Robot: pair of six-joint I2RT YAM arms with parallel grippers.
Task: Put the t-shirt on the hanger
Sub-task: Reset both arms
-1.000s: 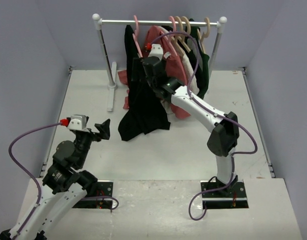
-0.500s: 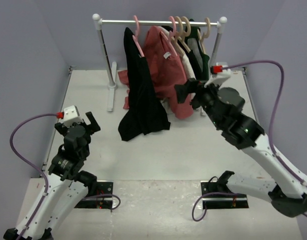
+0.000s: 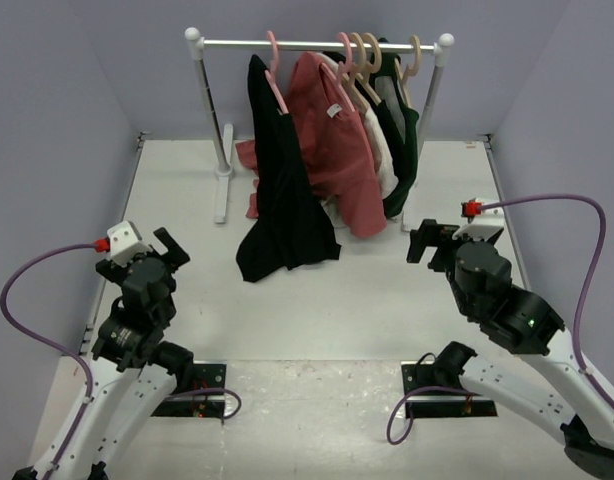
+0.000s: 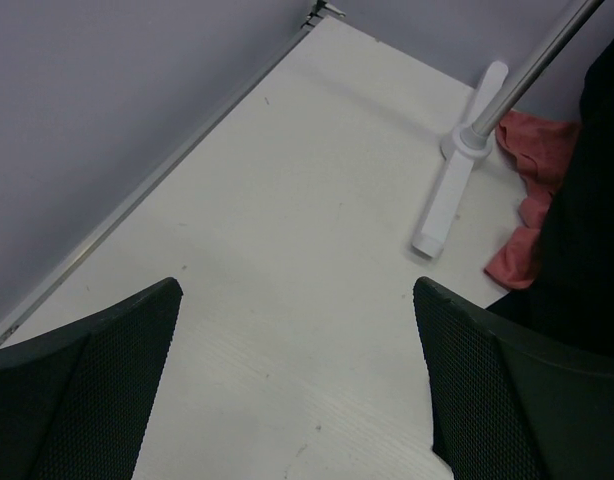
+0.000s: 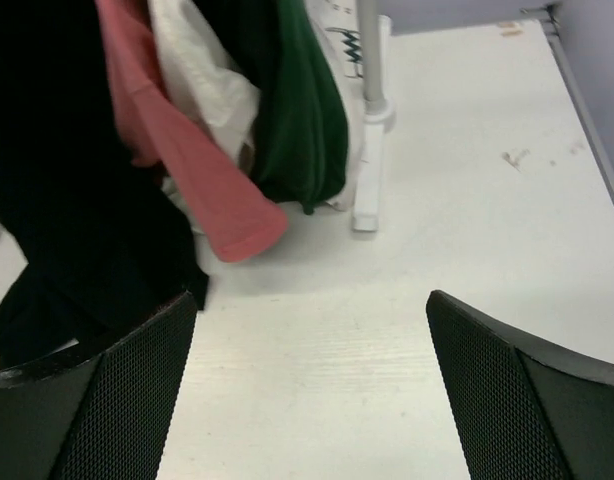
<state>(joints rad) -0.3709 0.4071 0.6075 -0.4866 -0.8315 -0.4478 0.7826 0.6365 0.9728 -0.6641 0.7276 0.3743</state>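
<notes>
The black t-shirt (image 3: pixel 282 190) hangs from the pink hanger (image 3: pixel 275 62) on the rail at the back, its hem pooled on the table. It also shows at the left of the right wrist view (image 5: pixel 57 180) and at the right edge of the left wrist view (image 4: pixel 587 220). My left gripper (image 3: pixel 172 246) is open and empty, low at the left, well away from the shirt; its fingers (image 4: pixel 97 390) frame bare table. My right gripper (image 3: pixel 427 243) is open and empty at the right; its fingers (image 5: pixel 527 400) frame bare table.
A white clothes rack (image 3: pixel 317 44) stands at the back with a salmon-red shirt (image 3: pixel 332 140), a white garment and a dark green garment (image 3: pixel 402 140) on beige hangers (image 3: pixel 367 55). Its feet (image 4: pixel 452 195) (image 5: pixel 367 170) rest on the table. Grey walls close in left and right.
My right arm has pulled back from the rack to the right and low. My left arm has drawn back to the left. The black shirt stays hanging.
</notes>
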